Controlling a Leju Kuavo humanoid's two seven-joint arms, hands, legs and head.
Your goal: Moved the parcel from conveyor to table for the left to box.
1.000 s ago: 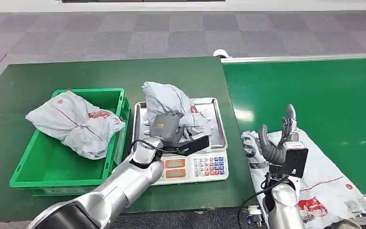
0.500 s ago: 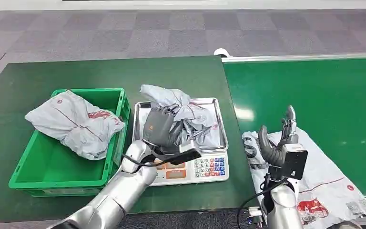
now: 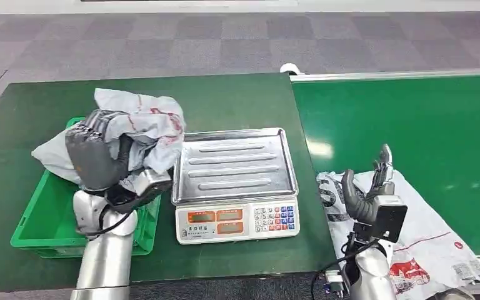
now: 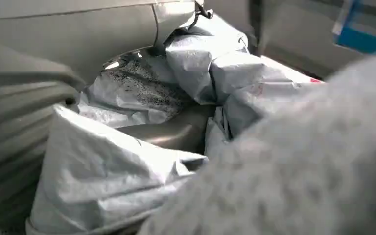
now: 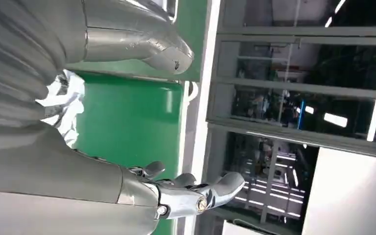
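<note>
My left hand point(image 3: 97, 156) grips a crumpled grey parcel point(image 3: 147, 125) and holds it in the air over the right half of the green box point(image 3: 34, 215). The same parcel point(image 4: 142, 127) shows close up in the left wrist view, pressed against the hand. Another grey parcel point(image 3: 59, 156) lies in the box, partly hidden behind my hand. A third grey parcel point(image 3: 425, 231) with red print lies on the green conveyor point(image 3: 425, 125) at the near edge. My right hand point(image 3: 369, 187) stands upright above that parcel, fingers apart and holding nothing; its fingers point(image 5: 196, 193) spread in the right wrist view.
A weighing scale point(image 3: 234, 187) with a bare steel tray and keypad sits on the dark green table point(image 3: 212, 94) between box and conveyor. Grey carpet lies beyond the table.
My left hand has lifted the grey parcel off the scale tray and carried it left, to above the green box. The right hand has hardly moved.
</note>
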